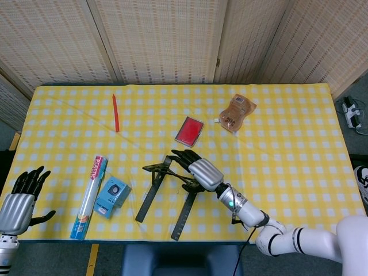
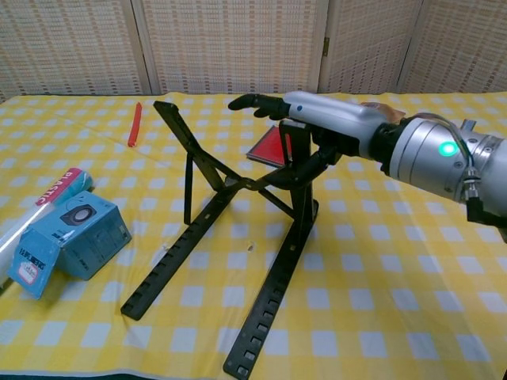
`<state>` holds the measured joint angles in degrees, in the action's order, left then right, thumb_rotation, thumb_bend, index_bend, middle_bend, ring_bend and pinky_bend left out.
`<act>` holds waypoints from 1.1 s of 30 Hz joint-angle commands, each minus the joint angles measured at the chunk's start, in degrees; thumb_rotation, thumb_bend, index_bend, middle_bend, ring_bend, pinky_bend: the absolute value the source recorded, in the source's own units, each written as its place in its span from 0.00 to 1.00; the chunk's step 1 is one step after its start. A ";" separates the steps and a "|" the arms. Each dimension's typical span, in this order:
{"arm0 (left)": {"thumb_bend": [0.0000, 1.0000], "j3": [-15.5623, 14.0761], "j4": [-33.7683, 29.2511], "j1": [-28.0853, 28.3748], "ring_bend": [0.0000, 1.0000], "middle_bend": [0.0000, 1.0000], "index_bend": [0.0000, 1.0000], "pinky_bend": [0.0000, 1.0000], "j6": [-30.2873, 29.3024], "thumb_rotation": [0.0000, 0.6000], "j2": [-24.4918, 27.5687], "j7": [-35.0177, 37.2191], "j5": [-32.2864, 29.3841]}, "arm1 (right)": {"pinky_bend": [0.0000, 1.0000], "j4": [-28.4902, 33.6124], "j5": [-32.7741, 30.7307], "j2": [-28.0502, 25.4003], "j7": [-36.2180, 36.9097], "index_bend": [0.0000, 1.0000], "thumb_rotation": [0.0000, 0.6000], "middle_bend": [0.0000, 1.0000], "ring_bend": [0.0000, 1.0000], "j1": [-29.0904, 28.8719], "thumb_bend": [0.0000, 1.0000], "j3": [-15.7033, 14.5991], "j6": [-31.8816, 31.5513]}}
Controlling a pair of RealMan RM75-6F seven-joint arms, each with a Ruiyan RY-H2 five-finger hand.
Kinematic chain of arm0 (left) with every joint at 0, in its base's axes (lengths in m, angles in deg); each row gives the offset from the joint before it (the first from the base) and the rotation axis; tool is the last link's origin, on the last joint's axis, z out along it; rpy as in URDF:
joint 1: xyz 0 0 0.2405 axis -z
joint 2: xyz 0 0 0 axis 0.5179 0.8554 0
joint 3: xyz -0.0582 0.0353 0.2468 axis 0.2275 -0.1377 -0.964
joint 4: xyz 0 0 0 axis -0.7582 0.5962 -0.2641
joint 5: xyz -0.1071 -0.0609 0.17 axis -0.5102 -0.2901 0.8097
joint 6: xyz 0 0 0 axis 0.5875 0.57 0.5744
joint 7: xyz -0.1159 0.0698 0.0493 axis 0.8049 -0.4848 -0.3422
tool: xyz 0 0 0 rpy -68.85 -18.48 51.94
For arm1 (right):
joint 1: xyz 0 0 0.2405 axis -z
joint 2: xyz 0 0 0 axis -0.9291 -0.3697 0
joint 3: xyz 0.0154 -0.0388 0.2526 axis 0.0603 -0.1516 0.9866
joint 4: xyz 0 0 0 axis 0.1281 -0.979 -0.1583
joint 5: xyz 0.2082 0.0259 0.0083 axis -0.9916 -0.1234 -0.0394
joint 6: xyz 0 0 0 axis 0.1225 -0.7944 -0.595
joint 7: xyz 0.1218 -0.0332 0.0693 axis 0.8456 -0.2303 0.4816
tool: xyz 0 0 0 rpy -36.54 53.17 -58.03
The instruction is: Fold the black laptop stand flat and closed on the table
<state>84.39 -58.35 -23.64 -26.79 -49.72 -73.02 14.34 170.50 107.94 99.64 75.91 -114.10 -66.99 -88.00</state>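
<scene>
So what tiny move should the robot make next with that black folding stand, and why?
Probably raise the right hand gently. It rests atop the black metal laptop stand, whose upper arms are propped up in an X above the long base rails, so the stand is not yet flat.

The right hand (image 2: pixel 317 119), a silver-backed unit with black fingers, is seen extended forward and leftward from a silver cylindrical wrist on which a green indicator light is lit. Its fingers (image 2: pixel 252 102) are held out nearly straight and close together, palm downward, and the thumb is curled beneath. Nothing is gripped under the palm. In the head view the same hand (image 1: pixel 198 168) is carried by a white-and-silver forearm entering from the lower right corner. The left hand (image 1: pixel 20 198), likewise silver-backed with black fingers, is seen at the lower left corner, raised, with fingers spread apart and nothing held.
</scene>
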 commanded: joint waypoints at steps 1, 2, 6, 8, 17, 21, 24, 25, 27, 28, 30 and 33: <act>0.09 0.01 0.13 0.31 0.00 0.00 0.00 0.00 0.26 1.00 -0.06 -0.06 0.24 | 0.00 -0.89 -1.62 -0.28 0.35 0.00 1.00 0.00 0.00 0.44 0.39 1.14 -0.22; 0.09 0.07 0.16 0.58 0.00 0.00 0.00 0.00 0.42 1.00 -0.07 -0.11 0.47 | 0.00 -1.31 -2.22 -0.43 0.56 0.00 1.00 0.00 0.00 0.46 0.39 1.55 -0.13; 0.09 0.36 0.04 1.78 0.00 0.00 0.00 0.00 1.36 1.00 0.13 0.20 1.14 | 0.00 -2.84 -4.10 -1.09 1.20 0.00 1.00 0.00 0.00 0.23 0.39 2.93 0.73; 0.09 0.56 0.07 2.53 0.00 0.00 0.00 0.00 2.02 1.00 0.26 0.71 1.42 | 0.00 -3.48 -4.92 -1.39 1.56 0.00 1.00 0.00 0.00 0.04 0.39 3.55 1.25; 0.09 1.60 0.17 6.35 0.00 0.00 0.00 0.00 6.22 1.00 0.57 2.36 1.32 | 0.00 -6.61 -7.49 -2.44 1.43 0.00 1.00 0.00 0.00 -1.51 0.39 5.80 3.63; 0.09 1.58 0.14 7.43 0.00 0.00 0.00 0.00 7.57 1.00 0.25 2.83 1.21 | 0.00 -6.89 -8.20 -2.55 1.67 0.00 1.00 0.00 0.00 -1.83 0.39 6.00 4.53; 0.09 1.49 0.13 7.83 0.00 0.00 0.00 0.00 8.02 1.00 0.10 2.80 1.11 | 0.00 -6.75 -7.66 -2.78 2.44 0.00 1.00 0.00 0.00 -1.46 0.39 5.02 5.07; 0.09 1.48 0.11 7.92 0.00 0.00 0.00 0.00 8.09 1.00 0.01 2.83 1.03 | 0.00 -6.83 -7.40 -2.78 3.00 0.00 1.00 0.00 0.00 -1.20 0.39 4.55 5.22; 0.09 1.42 0.20 8.02 0.00 0.00 0.00 0.00 8.15 1.00 -0.20 3.10 0.85 | 0.00 -6.95 -6.62 -2.89 4.32 0.00 1.00 0.00 0.00 -0.76 0.39 3.64 5.53; 0.09 1.39 0.28 8.06 0.00 0.00 0.00 0.00 8.17 1.00 -0.25 3.18 0.79 | 0.00 -7.00 -6.19 -2.92 4.87 0.00 1.00 0.00 0.00 -0.57 0.39 3.32 5.48; 0.09 1.31 0.49 8.10 0.00 0.00 0.00 0.00 8.20 1.00 -0.40 3.36 0.61 | 0.00 -7.04 -4.81 -3.04 6.22 0.00 1.00 0.00 0.00 0.03 0.39 2.44 4.94; 0.09 1.22 0.74 8.09 0.00 0.00 0.00 0.00 8.10 1.00 -0.54 3.64 0.42 | 0.00 -7.63 -3.55 -3.07 6.98 0.00 1.00 0.00 0.00 0.84 0.39 1.68 3.68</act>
<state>85.61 -57.62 -15.55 -18.68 -50.25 -69.37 14.75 163.15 103.91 96.63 82.51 -113.66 -64.89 -83.84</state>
